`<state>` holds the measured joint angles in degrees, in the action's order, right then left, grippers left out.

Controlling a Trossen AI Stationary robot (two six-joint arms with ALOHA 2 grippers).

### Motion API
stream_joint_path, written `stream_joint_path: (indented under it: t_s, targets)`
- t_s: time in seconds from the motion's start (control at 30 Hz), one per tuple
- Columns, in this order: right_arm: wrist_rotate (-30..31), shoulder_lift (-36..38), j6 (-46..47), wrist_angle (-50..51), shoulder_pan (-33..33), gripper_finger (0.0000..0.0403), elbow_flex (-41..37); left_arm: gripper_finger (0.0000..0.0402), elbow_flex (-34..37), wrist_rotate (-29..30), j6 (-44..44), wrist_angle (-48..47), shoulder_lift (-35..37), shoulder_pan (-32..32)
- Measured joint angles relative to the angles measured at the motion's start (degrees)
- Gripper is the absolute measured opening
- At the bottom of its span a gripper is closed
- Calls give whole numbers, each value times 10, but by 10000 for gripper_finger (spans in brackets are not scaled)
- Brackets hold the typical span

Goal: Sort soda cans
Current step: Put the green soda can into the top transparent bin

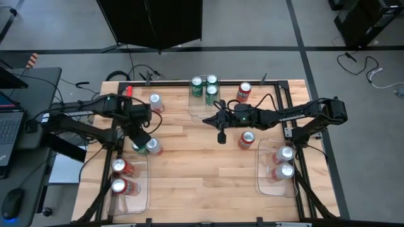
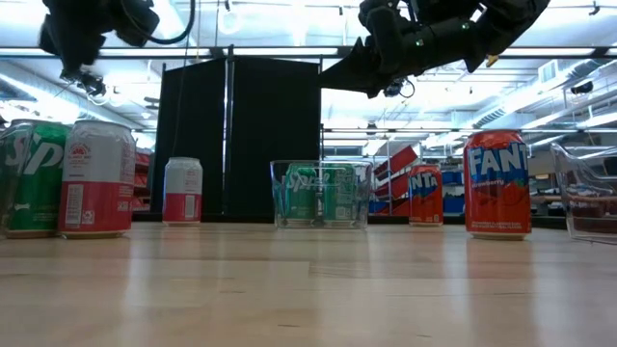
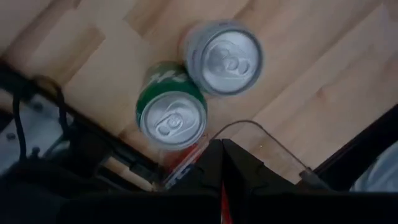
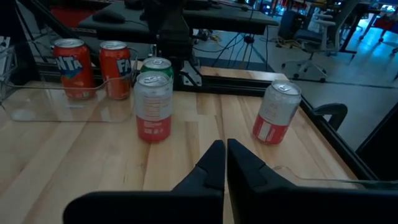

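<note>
— Where's the left gripper (image 3: 222, 163)?
— Closed, empty, right above a green can (image 3: 171, 111) and a silver can (image 3: 222, 56) standing side by side.

— And the right gripper (image 4: 225, 163)?
— Also closed, holding nothing; a red can (image 1: 247, 139) stands just beside it on the table (image 1: 202, 176)

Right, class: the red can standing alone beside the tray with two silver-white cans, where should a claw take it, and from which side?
Probably across its round wall, about mid-height, coming straight down from above. The red can stands upright with open wood around it, except the tray close by, so keep the grip clear of that rim.
</note>
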<state>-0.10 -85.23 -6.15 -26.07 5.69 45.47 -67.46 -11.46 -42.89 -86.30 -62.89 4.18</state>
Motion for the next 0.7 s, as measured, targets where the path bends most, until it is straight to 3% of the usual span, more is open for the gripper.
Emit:
stream_joint_path:
  t_s: [0.33,0.7]
  targets:
    - [0,0,-10,-1,2,5,0,55,0,31,123,-3,-26,-21]
    - [0,0,-14,0,2,5,0,179,0,92,169,-18,-92,-55]
